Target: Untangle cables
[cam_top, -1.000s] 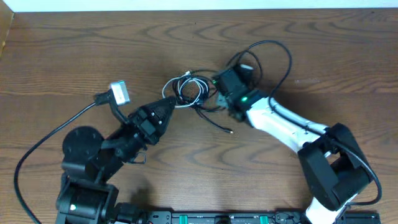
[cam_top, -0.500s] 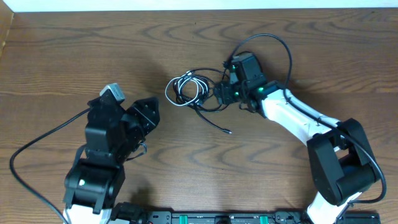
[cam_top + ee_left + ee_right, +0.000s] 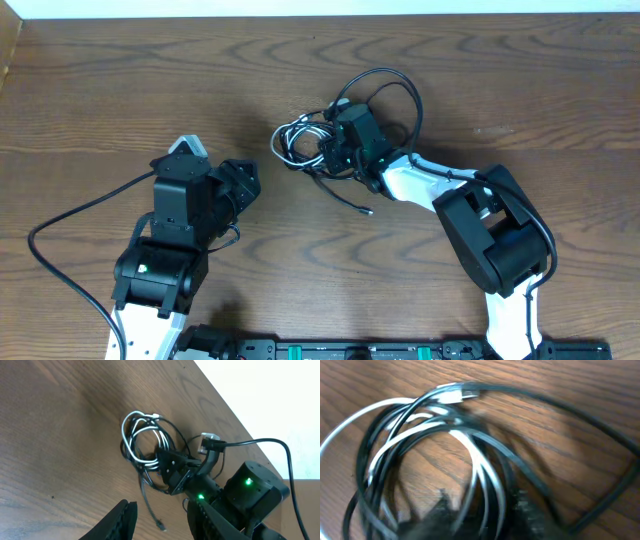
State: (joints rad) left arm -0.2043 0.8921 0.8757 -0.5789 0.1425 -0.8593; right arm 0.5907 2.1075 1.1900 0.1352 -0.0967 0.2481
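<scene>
Well, the cables (image 3: 298,142), 2 black + 1 white, lie in one tangled coil at mid-table (image 3: 120,80). Right gripper (image 3: 325,152) is on the coil's right edge, strands btw its fingers; still closing, not clamped yet. Left gripper (image 3: 245,180) is well apart, jaws apart, empty.

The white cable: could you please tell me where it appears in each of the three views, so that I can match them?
Overhead: the white cable lies slightly above the picture's centre, in small loops.
Left wrist: the white cable sits upper middle, left of centre.
Right wrist: the white cable fills the left and centre, close up and blurred.
Shared landmark: the black cables tangled with it.
</scene>
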